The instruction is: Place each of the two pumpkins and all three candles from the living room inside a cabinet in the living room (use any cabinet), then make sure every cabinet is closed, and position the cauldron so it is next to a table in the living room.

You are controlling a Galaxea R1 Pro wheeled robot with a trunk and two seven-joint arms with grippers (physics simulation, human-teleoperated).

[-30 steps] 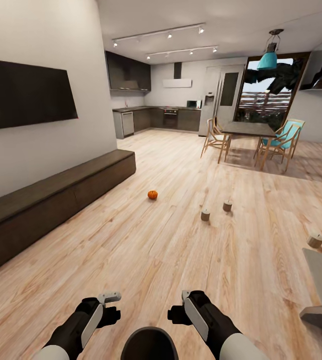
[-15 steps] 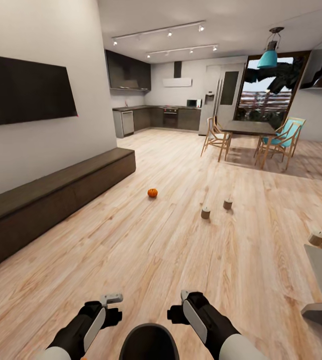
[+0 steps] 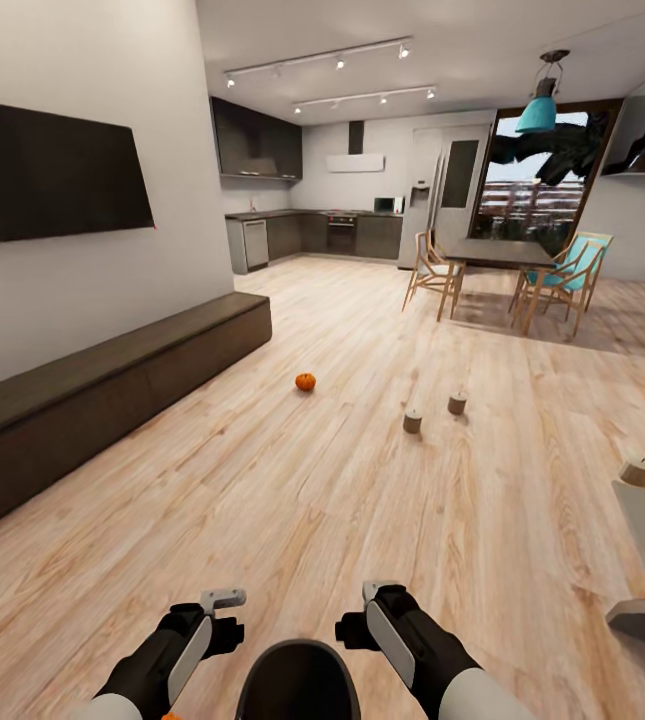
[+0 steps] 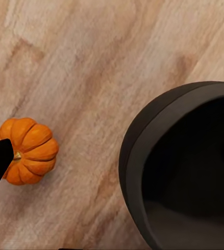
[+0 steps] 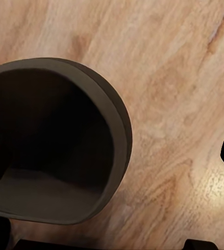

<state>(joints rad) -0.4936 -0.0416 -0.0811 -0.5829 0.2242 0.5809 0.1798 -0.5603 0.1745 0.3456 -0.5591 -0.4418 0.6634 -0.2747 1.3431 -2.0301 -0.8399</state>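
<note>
Left claw (image 3: 224, 612) and right claw (image 3: 357, 610) low over plank floor, jaw state unclear on both, black cauldron (image 3: 298, 683) between them, one pumpkin (image 4: 28, 151) just beside left claw, another pumpkin (image 3: 305, 381) and three candles (image 3: 413, 421) far ahead, closed cabinet (image 3: 112, 392) ahead-left.

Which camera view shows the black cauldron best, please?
The left wrist view: the cauldron shows its rim and dark inside, with a pumpkin on the floor beside it. The right wrist view shows the rim too. The head view catches its top between the arms.
</note>
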